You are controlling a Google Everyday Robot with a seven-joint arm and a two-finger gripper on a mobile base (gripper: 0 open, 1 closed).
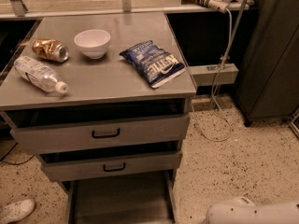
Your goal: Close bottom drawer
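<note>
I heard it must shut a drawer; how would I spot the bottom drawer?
Find the grey cabinet with the bowl on top. Under the top drawer and middle drawer, both nearly shut, lies the bottom drawer: a long shallow tray pulled far out. The claw is partly in view.

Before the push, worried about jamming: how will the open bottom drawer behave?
The bottom drawer is a shallow metal tray, seemingly empty: probably stiff and light. Its sides look square to the cabinet, so it likely slides straight. The gripper is partly in view.
</note>
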